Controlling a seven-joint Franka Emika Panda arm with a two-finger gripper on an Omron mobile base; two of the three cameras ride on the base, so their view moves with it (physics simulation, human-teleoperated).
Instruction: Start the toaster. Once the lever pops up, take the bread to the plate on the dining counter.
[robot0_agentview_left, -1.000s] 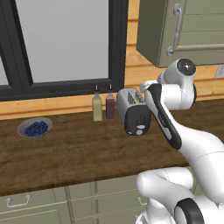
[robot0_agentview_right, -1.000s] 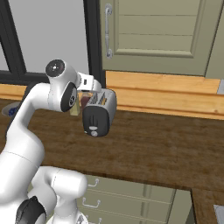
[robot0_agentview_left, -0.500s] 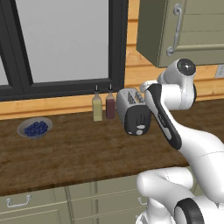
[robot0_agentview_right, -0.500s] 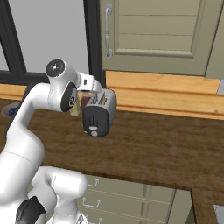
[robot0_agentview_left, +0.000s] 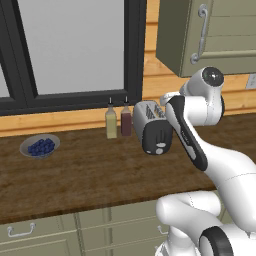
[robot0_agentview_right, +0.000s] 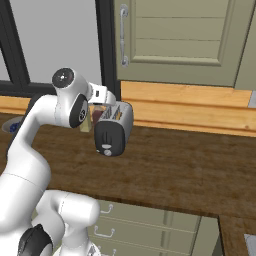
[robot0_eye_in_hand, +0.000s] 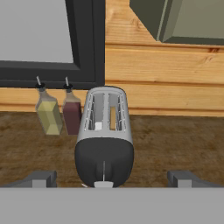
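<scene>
Change: none, arm stays still | fingers (robot0_eye_in_hand: 43, 178) wide open, empty | toaster (robot0_eye_in_hand: 105, 140) between and ahead of them | lever (robot0_eye_in_hand: 103, 183) pressed, pop-up pending

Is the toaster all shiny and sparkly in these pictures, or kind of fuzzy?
Hand view: the toaster looks sharp, with soft pale sheen on its silver top, no bright glare. Left base view: its body looks smooth and flat-lit, edges slightly soft. Right base view: a faint shadow lies on the worktop under it; nothing is blurred.

Flanking base views; close hand view
</scene>
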